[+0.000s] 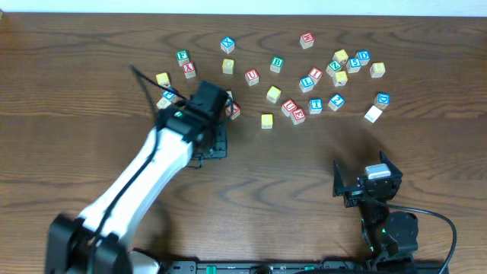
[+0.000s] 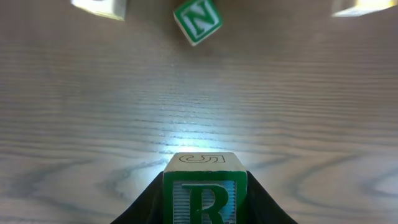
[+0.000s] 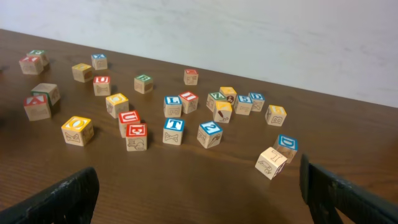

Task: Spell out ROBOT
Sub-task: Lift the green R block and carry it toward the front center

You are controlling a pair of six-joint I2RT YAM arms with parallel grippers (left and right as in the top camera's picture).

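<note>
The R cube [image 2: 205, 186] sits clamped between the two fingers of the left claw [image 2: 205, 202]. In the left wrist view its green letter faces the camera, its top face is bare wood with a line drawing, and the desk [image 2: 93, 124] stretches away beyond it. A green N cube [image 2: 198, 20] lies ahead of it, tilted, well apart from the held cube. From overhead, the left arm [image 1: 144, 171] reaches diagonally from the near left edge up towards the left end of the scattered cubes, its wrist bent down over the desk.

The right claw [image 1: 369, 183] rests near the front right of the desk, jaws spread wide with nothing between them, facing the scatter. In front of it the T cube [image 3: 173, 130] stands beside a blue 2 cube [image 3: 210, 134]. The yellow O cube [image 3: 77, 130] lies further left, and the B cube [image 3: 143, 83] lies behind it.
</note>
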